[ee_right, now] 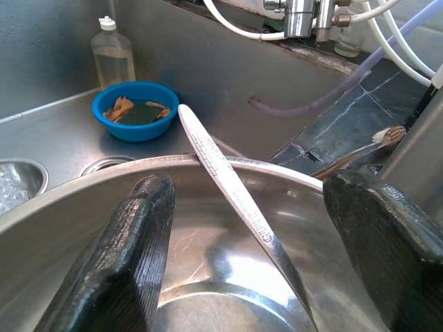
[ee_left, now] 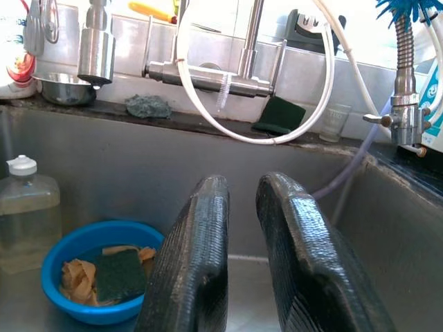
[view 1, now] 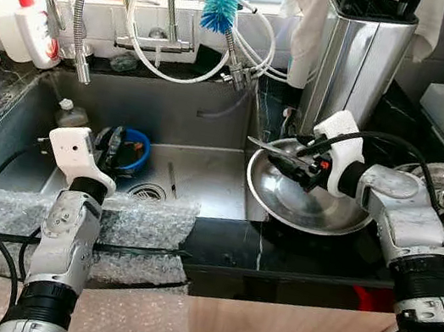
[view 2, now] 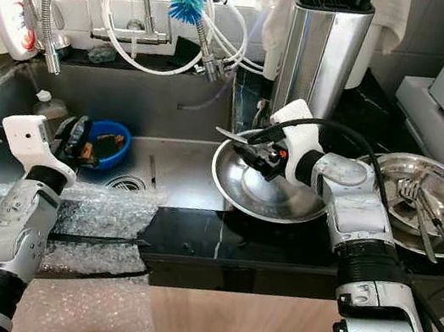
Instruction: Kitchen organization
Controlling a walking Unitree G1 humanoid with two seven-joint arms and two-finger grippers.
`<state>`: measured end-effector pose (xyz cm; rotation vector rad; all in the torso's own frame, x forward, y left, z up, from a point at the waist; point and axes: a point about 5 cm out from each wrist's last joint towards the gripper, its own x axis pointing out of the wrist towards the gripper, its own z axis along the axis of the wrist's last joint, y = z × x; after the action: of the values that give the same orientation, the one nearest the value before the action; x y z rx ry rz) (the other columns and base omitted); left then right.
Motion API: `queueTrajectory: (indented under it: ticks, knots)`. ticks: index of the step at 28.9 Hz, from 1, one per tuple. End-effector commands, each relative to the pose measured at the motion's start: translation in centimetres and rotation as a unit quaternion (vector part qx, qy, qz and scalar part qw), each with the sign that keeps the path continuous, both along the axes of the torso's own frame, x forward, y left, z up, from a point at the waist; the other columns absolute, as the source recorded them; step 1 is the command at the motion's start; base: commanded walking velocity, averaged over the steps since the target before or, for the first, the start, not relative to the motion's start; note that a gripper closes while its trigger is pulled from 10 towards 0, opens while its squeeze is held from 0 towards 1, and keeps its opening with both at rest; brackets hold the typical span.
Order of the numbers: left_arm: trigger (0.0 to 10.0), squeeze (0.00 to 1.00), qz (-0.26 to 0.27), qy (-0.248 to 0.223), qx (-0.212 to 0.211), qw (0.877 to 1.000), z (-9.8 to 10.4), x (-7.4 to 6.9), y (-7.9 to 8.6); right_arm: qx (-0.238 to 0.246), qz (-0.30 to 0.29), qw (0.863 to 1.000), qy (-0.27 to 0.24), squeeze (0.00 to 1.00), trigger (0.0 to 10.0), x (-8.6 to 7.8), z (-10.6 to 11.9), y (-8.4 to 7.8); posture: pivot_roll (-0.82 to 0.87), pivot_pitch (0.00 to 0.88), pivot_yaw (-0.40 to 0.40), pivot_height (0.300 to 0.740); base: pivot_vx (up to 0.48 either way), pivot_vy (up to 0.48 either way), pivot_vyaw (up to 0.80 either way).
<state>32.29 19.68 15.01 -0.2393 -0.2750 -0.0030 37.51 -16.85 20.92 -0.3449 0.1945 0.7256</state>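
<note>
A wide steel bowl point(view 1: 302, 221) sits on the black counter, its rim hanging partly over the sink's right edge. A long silver utensil handle point(ee_right: 225, 166) lies slanted across the bowl, its tip sticking out over the rim point(view 1: 262, 145). My right gripper point(view 1: 293, 163) hovers just above the bowl, open, with one finger point(ee_right: 124, 242) on each side of the handle and not touching it. My left gripper point(view 1: 111, 149) hangs over the sink near a blue bowl point(ee_left: 97, 266), its fingers point(ee_left: 201, 263) nearly together with nothing between them.
The blue bowl holds a green sponge and orange scraps beside a clear bottle point(view 1: 70, 113). A steel knife block point(view 1: 357, 61) stands behind the steel bowl. A steel plate with cutlery point(view 2: 426, 202) lies at right. Bubble wrap point(view 1: 139, 220) covers the sink's front edge; hoses and a blue brush point(view 1: 221, 3) hang behind.
</note>
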Motion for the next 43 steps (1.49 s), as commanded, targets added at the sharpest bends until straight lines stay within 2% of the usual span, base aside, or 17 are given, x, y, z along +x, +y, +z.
queueTrajectory:
  ticks: [1, 5, 14, 19, 24, 30, 36, 42, 43]
  knots:
    - [10.0, 0.0, -0.006, 0.014, 0.007, 1.0, -0.4, 0.1, 0.1, 0.002, 0.01, 0.999, -0.032, 0.0, 10.0, 0.1, 1.7, 0.6, -0.07, 0.031, 0.108, 0.74, 0.0, 0.0, 0.0]
    - [10.0, 0.0, -0.007, 0.014, 0.004, 1.0, -0.4, 0.1, 0.0, 0.008, 0.032, 0.997, -0.063, 0.0, 10.0, -0.2, 3.2, 1.3, -0.07, 0.03, 0.109, 0.74, 0.0, 0.0, 0.0]
    - [10.0, 0.0, -0.011, 0.011, -0.003, 1.0, -0.3, 0.1, -0.1, 0.001, 0.039, 0.996, -0.084, 0.0, 10.0, -0.5, 4.4, 1.7, -0.07, 0.027, 0.108, 0.74, 0.0, 0.0, 0.0]
    - [10.0, 0.0, -0.016, 0.015, -0.008, 1.0, -0.5, 0.1, -0.4, -0.046, 0.05, 0.995, -0.076, 0.0, 10.0, -0.4, 3.3, 2.1, -0.07, 0.028, 0.109, 0.74, 0.0, 0.0, 0.0]
    - [10.0, 0.0, -0.015, 0.014, -0.009, 1.0, -0.5, 0.1, -0.4, -0.032, 0.078, 0.993, -0.078, 0.0, 10.0, -0.6, 3.5, 3.0, -0.07, 0.027, 0.106, 0.74, 0.0, 0.0, 0.0]
    - [10.0, 0.0, -0.01, 0.011, -0.008, 1.0, -0.4, 0.0, -0.2, -0.023, 0.091, 0.993, -0.075, 0.0, 10.0, -0.7, 3.4, 3.4, -0.06, 0.03, 0.103, 0.74, 0.0, 0.0, 0.0]
    - [10.0, 0.0, -0.012, 0.013, -0.008, 1.0, -0.5, 0.0, -0.4, -0.008, 0.128, 0.99, -0.054, 0.0, 10.0, -1.2, 2.1, 4.2, -0.06, 0.037, 0.103, 0.74, 0.0, 0.0, 0.0]
    - [10.0, 0.0, -0.012, 0.011, -0.006, 1.0, -0.4, 0.0, -0.5, -0.008, 0.119, 0.992, -0.044, 0.0, 10.0, -1.1, 1.3, 4.3, -0.06, 0.039, 0.102, 0.74, 0.0, 0.0, 0.0]
    - [10.0, 0.0, -0.011, 0.011, -0.005, 1.0, -0.4, 0.0, -0.5, -0.009, 0.101, 0.994, -0.034, 0.0, 10.0, -0.9, 0.7, 3.8, -0.06, 0.039, 0.101, 0.74, 0.0, 0.0, 0.0]
